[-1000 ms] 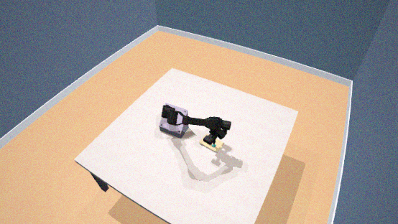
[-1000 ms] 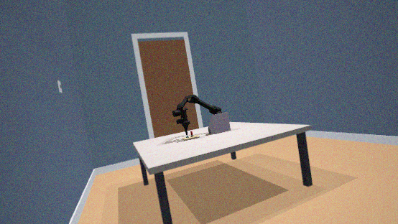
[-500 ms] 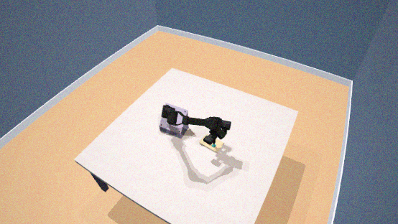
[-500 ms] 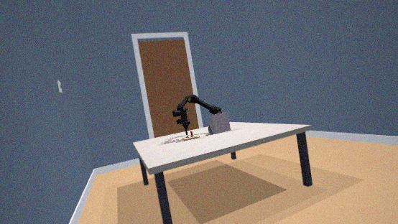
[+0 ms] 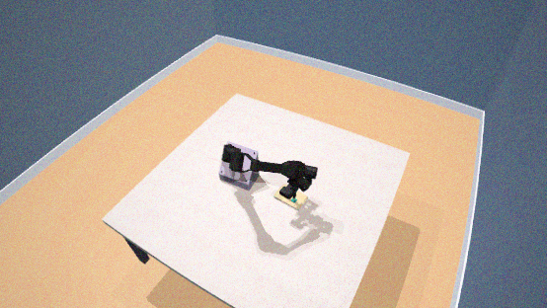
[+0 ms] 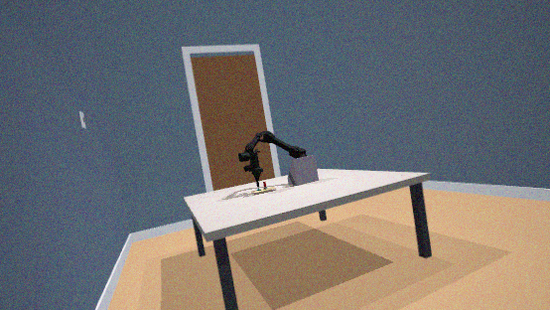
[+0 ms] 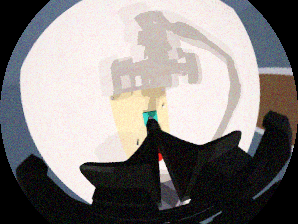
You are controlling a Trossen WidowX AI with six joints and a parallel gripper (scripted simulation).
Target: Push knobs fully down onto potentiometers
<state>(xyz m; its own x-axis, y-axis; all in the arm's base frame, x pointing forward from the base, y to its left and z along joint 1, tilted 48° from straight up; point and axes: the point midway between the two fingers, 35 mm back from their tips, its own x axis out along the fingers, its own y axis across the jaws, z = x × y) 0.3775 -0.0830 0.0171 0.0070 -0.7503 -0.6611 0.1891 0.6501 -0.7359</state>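
The pale yellow circuit board (image 5: 284, 198) (image 6: 271, 189) (image 7: 121, 111) stands low on the table. A teal potentiometer (image 5: 294, 200) (image 6: 258, 190) (image 7: 146, 118) is near one end of it. My gripper (image 6: 258, 186) (image 7: 154, 132) is shut and empty, pointing down with its closed tips right over the teal part; the wrist view does not show clearly whether they touch. A red part (image 6: 264, 184) (image 7: 160, 157) stands up on the board on the side toward the arm's base, partly hidden behind the fingers in the wrist view. The teal part's knob is mostly hidden by the tips, and its height cannot be told.
The arm stands on a lavender block (image 5: 240, 181) (image 6: 304, 170) on the white table (image 5: 321, 143) (image 6: 347, 185), on the red part's side of the board. The arm reaches over the board from there. Its shadow falls across the table and the board's far end.
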